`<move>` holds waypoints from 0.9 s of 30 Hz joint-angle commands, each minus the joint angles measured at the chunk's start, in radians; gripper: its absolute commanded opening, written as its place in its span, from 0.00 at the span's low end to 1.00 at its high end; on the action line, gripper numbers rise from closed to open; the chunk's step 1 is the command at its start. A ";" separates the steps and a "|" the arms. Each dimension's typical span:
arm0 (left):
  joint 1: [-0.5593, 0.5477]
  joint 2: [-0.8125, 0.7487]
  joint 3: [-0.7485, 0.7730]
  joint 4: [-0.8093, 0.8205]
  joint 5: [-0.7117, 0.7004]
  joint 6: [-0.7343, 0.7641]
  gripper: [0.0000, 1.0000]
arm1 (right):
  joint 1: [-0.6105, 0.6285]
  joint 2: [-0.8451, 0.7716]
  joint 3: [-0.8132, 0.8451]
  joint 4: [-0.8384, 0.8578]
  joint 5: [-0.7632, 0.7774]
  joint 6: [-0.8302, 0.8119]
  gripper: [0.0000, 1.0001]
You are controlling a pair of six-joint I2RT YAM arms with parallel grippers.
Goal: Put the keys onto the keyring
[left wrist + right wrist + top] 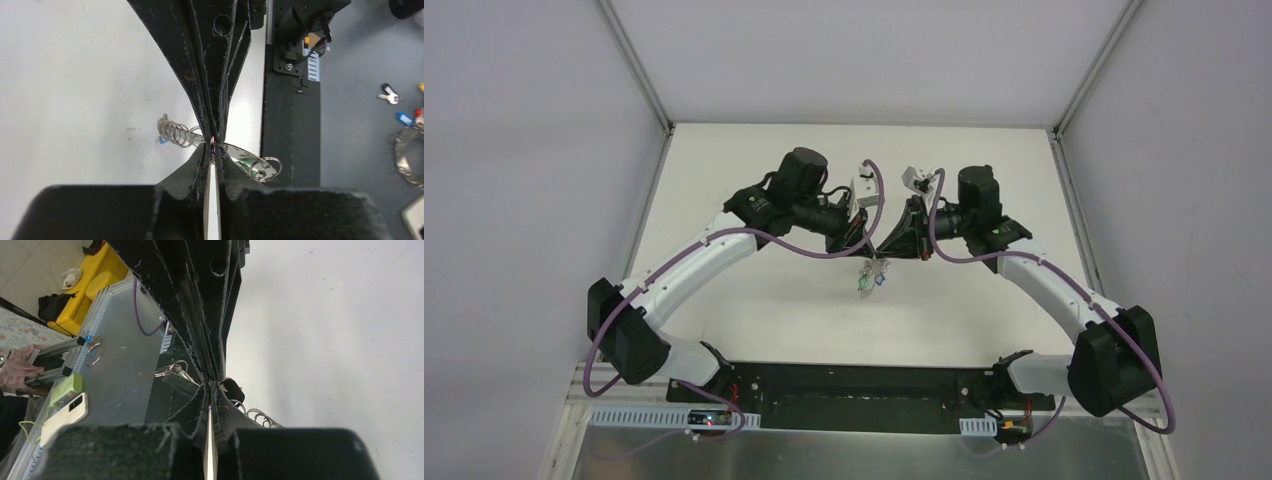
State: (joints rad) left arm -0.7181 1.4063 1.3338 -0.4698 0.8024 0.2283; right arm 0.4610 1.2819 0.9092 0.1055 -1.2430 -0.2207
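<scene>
The left gripper [212,159] is just opening and the right gripper [210,390] is pinched shut on the keyring [871,274], held clear of the table [754,200] so its rings hang free.

Bright, even light falls from overhead on the white matte tabletop [784,320], and my arms cast only faint, soft shadows there. In my left wrist view the black gripper body [100,215] at the bottom edge is a blur; my left fingers [196,172] sharpen further out. The keyring [175,134], a silvery chain of metal rings, glints against washed-out white.
</scene>
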 commanded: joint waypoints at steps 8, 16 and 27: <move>0.022 -0.093 -0.123 0.232 0.001 0.009 0.29 | -0.049 0.022 -0.055 0.544 -0.029 0.472 0.00; 0.022 -0.087 -0.116 0.245 -0.029 0.011 0.30 | -0.062 0.032 -0.084 0.624 -0.035 0.527 0.00; 0.040 -0.093 -0.104 0.235 0.005 0.024 0.29 | -0.070 0.031 -0.097 0.645 -0.049 0.540 0.00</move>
State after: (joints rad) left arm -0.6857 1.3369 1.2144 -0.2588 0.7738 0.2504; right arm 0.3943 1.3224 0.8070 0.6666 -1.2579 0.2958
